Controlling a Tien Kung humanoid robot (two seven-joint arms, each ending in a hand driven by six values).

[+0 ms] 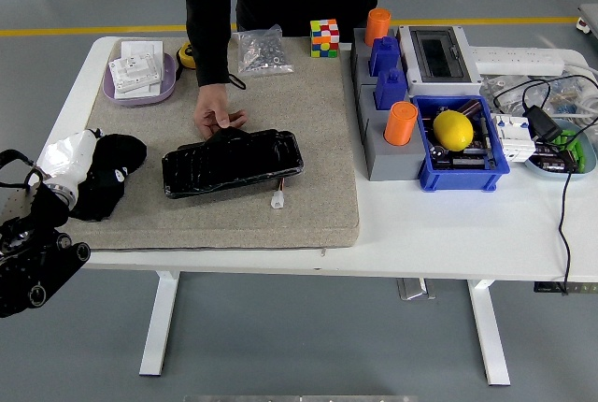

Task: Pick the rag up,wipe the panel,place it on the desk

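Head view: the left hand (105,176) sits at the left edge of the grey mat (318,140), black fingers curled around what looks like the black rag (64,156); judging by this, the rag is being set down, so lower it flat and release only once it rests; the rag is crumpled and black; the black, glossy panel (232,162) lies mid-mat, steadied by a person's hand (215,110).

Black panel (233,163); multicoloured cube (324,37)
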